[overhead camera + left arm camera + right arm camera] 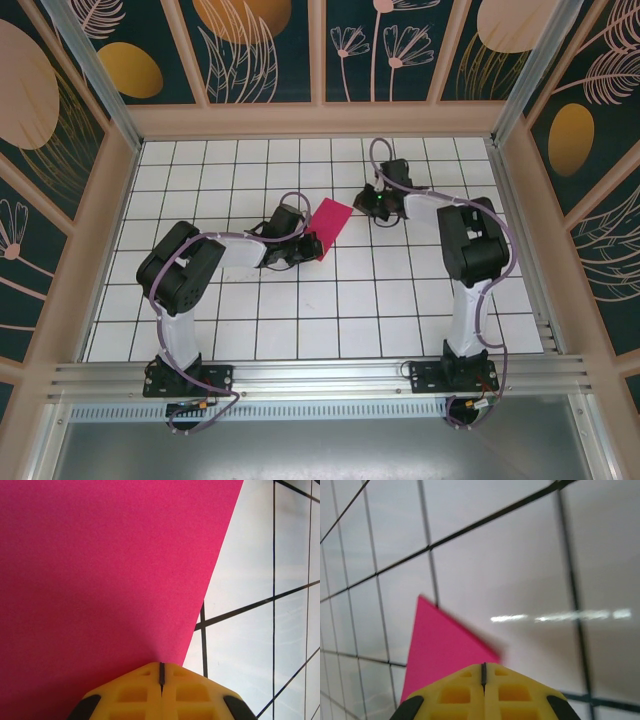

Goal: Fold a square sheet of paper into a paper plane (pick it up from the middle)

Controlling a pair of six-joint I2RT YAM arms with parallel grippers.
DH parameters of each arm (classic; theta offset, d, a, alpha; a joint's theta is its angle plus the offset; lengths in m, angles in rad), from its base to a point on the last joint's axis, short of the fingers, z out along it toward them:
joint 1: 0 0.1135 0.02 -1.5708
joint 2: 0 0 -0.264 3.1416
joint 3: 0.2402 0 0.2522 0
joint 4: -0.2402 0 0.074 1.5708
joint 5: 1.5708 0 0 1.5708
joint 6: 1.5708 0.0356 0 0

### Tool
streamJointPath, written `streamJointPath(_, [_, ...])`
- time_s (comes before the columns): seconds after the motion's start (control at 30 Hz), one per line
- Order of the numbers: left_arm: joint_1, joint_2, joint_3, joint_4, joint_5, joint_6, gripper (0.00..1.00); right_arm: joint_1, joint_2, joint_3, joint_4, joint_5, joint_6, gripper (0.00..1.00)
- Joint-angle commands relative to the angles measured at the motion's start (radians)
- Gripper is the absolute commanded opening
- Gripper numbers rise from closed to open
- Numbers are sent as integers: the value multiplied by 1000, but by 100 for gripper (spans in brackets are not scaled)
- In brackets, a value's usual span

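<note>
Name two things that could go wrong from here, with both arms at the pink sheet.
1. Tearing: the left end effector looks shut on the square sheet of paper. If it pulls hard, the thin sheet may rip.
2. Slipping: the right end effector seems to be shut above a corner, not pinching it, so the sheet might slide and leave any fold crooked.
</note>
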Motion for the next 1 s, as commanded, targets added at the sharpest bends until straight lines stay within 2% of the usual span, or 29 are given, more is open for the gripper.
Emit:
streamJointPath(0.0, [-6,-15,-15,-148,-3,78,0,57,-30,-39,36,-63,-25,0])
streamJointPath(0.2, [-4,-83,-40,-144,9,119,0,113,3,-45,18,-92,-29,0])
streamJointPath(0.5, [-4,-89,-11,14,70,64,0,127,8,-124,34,-95,-36,0])
streamJointPath(0.97, [-5,81,131,33,74,88,1,125,31,-126,10,-85,-49,0])
